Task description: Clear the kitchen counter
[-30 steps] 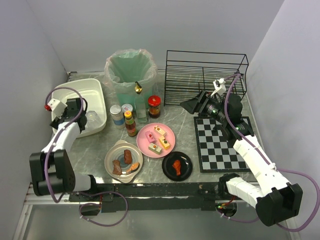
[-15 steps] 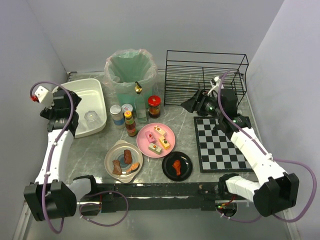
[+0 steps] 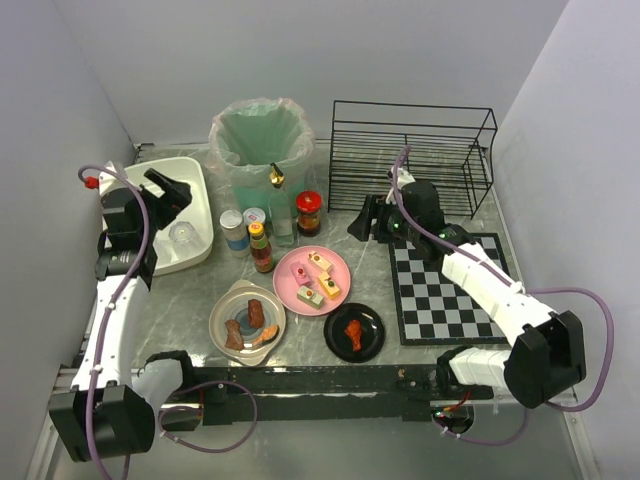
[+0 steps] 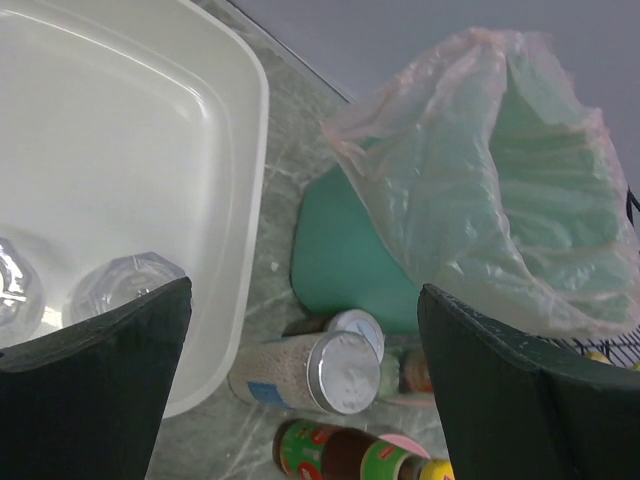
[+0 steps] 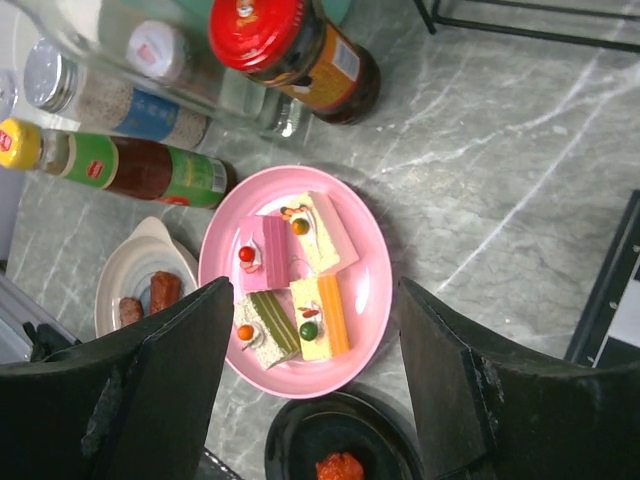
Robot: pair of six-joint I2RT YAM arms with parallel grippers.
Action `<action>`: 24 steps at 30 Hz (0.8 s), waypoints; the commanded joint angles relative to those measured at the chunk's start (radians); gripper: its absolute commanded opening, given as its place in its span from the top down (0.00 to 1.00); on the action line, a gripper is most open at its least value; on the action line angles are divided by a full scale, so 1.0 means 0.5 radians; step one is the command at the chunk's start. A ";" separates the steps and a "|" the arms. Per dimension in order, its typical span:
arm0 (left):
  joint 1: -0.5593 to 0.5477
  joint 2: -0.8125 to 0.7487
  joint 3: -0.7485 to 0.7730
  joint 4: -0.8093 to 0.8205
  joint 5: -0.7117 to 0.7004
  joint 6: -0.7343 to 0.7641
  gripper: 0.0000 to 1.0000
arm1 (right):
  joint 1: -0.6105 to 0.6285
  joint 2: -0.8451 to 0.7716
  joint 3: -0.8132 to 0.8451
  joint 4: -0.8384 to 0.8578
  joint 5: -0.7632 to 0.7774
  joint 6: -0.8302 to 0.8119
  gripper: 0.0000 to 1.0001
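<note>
The kitchen counter (image 3: 350, 250) carries a pink plate (image 3: 338, 268) with several cake slices, a black plate (image 3: 370, 345) holding a red chicken piece, and a beige bowl (image 3: 222, 312) of sausages. A red-lidded jar (image 3: 309, 212), a sauce bottle (image 3: 261, 248) and a spice shaker (image 3: 233, 232) stand in a group. My left gripper (image 3: 170, 190) hangs open over the white tub's right rim, empty. My right gripper (image 3: 365, 218) is open and empty, raised right of the jar; in its wrist view the pink plate (image 5: 375, 290) lies between its fingers.
A white tub (image 3: 196, 172) holding clear glasses (image 4: 120, 285) sits at the back left. A bin with a green bag (image 3: 262, 140) stands behind the bottles. A black wire rack (image 3: 410, 150) is at the back right, and a checkered mat (image 3: 440, 290) lies at the right.
My left arm rose over the tub and turned its gripper toward the bin. My right gripper moved down near the mat's far corner.
</note>
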 commanded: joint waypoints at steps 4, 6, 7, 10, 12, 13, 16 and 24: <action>-0.004 -0.084 -0.057 0.099 0.262 0.084 0.01 | 0.136 0.033 -0.022 0.203 0.042 -0.084 0.27; -0.004 -0.096 -0.075 0.105 0.289 0.090 0.01 | 0.139 0.070 -0.025 0.169 0.085 -0.057 0.27; -0.004 -0.097 -0.091 0.111 0.296 0.087 0.01 | 0.139 0.085 -0.025 0.150 0.109 -0.047 0.27; -0.004 -0.103 -0.109 0.118 0.320 0.084 0.01 | 0.139 0.116 -0.040 0.129 0.161 -0.053 0.27; -0.004 -0.100 -0.112 0.127 0.332 0.081 0.01 | 0.139 0.119 -0.046 0.120 0.183 -0.057 0.27; -0.004 -0.103 -0.118 0.133 0.342 0.081 0.01 | 0.136 0.134 -0.046 0.117 0.183 -0.057 0.27; -0.004 -0.100 -0.131 0.154 0.369 0.071 0.01 | 0.139 0.214 -0.007 0.061 0.186 -0.044 0.27; -0.004 -0.103 -0.143 0.161 0.400 0.065 0.01 | 0.133 0.411 -0.126 0.144 0.103 0.048 0.28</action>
